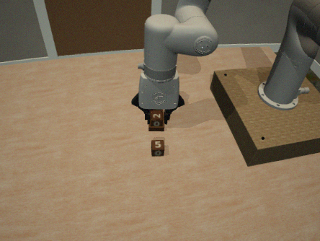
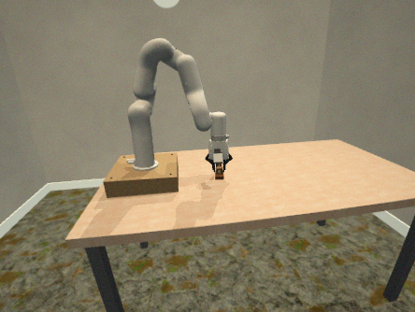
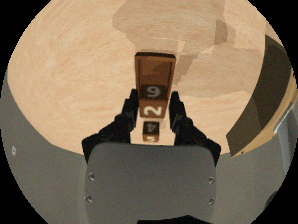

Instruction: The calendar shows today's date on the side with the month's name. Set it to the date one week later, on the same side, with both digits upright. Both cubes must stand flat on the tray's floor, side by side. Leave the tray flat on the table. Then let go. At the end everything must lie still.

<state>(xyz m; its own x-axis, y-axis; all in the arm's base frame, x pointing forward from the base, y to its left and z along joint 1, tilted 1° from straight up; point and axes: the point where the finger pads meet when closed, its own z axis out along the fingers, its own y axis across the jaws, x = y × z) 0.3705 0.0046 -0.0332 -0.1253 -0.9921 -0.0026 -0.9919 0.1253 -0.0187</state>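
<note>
The brown tray stands on the table. One cube sits in its near end, with a sideways 2 on top. Its side towards the top camera shows 0; its far side, in the wrist view, shows a 6 or 9. The tray's far part holds no cube. The other cube stands on the table in front of the tray, with 5 on top, 0 on its near side and 4 on its far side. My gripper points down with its part-open fingers on either side of the tray cube, with narrow gaps visible.
The arm's wooden base block stands to the right in the top view and at the left in the exterior view. The table's front edge shows in the exterior view.
</note>
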